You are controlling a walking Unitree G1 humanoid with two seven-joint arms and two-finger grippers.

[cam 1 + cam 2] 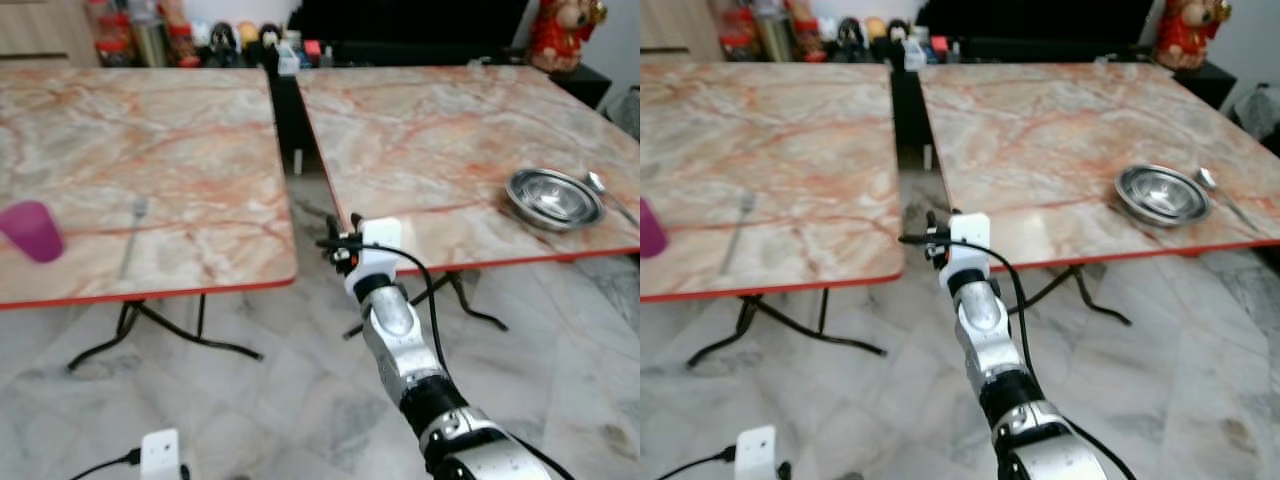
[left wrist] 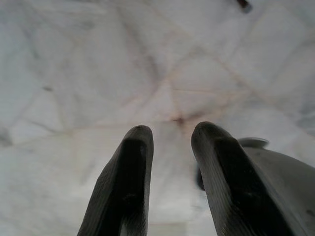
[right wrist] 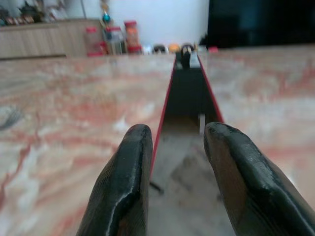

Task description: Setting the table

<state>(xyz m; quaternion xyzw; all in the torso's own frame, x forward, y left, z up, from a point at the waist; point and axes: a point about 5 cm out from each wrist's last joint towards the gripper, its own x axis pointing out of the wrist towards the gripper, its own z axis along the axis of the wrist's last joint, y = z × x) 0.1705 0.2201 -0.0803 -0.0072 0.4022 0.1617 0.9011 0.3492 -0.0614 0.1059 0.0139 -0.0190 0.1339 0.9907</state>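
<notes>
You have two marble-patterned counters with red edges in front of you: the left counter (image 1: 150, 150) and the right counter (image 1: 440, 130), split by a narrow dark gap that runs away from you. Below them lies a pale marble floor (image 1: 300, 400), and black folding legs show under each counter.

Your right arm (image 1: 400, 350) reaches forward from the lower right, and the right gripper (image 3: 172, 142) sits at the near end of that gap, a little above the counter edges. In the right wrist view its jaws stand apart with nothing between them — the gap runs straight ahead between the two fingers. The left gripper (image 2: 170, 135) hangs low over the floor, its jaws likewise apart and holding nothing.

On the right counter, near its front right corner, rests a steel bowl (image 1: 553, 197), with a spoon (image 1: 608, 192) lying just beside it on the far right. On the left counter, a purple cup (image 1: 33, 230) stands near the front left edge, and a fork (image 1: 132, 235) lies well apart from it toward the middle.

Jars and small bottles (image 1: 150, 35) line the back wall — too blurred to name further.
</notes>
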